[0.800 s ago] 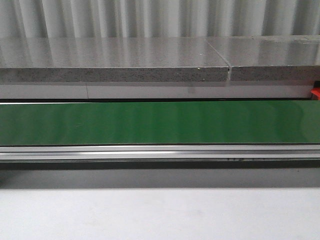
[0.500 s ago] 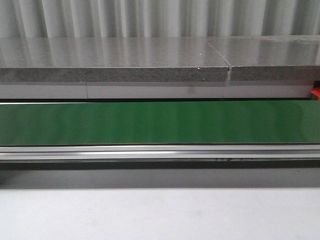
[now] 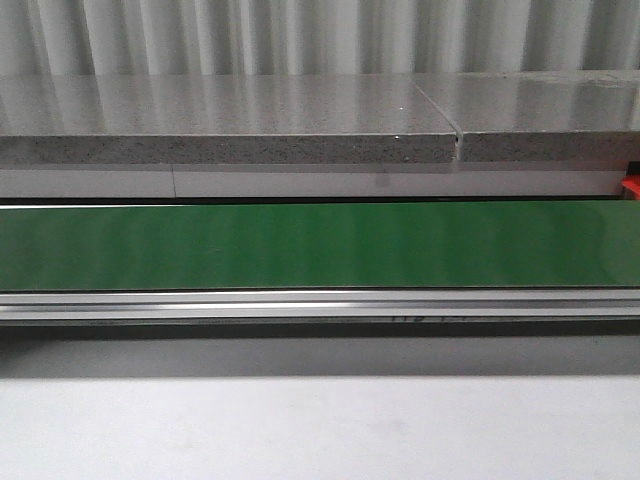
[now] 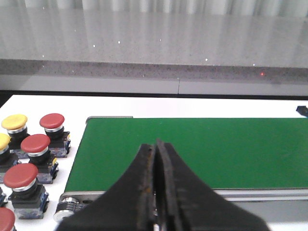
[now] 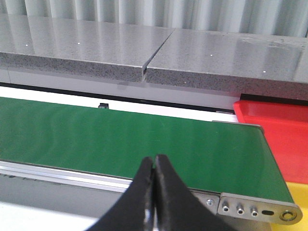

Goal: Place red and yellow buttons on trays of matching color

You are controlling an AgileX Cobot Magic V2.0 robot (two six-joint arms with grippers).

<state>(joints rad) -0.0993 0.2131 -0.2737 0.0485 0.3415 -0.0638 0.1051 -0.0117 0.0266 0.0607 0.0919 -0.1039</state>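
Observation:
Several red and yellow buttons stand on the white table off the end of the green belt in the left wrist view: a yellow button, red buttons. My left gripper hovers above the belt's end, shut and holding nothing. In the right wrist view the red tray lies past the belt's other end, with a corner of the yellow tray beside it. My right gripper is shut and empty above the belt's near rail. Neither gripper shows in the front view.
The green conveyor belt spans the front view with nothing on it. A grey stone ledge runs behind it, an aluminium rail in front. A red sliver shows at the far right edge.
Small dark marks along the belt's front rail have slid to the left. Nothing else has visibly moved.

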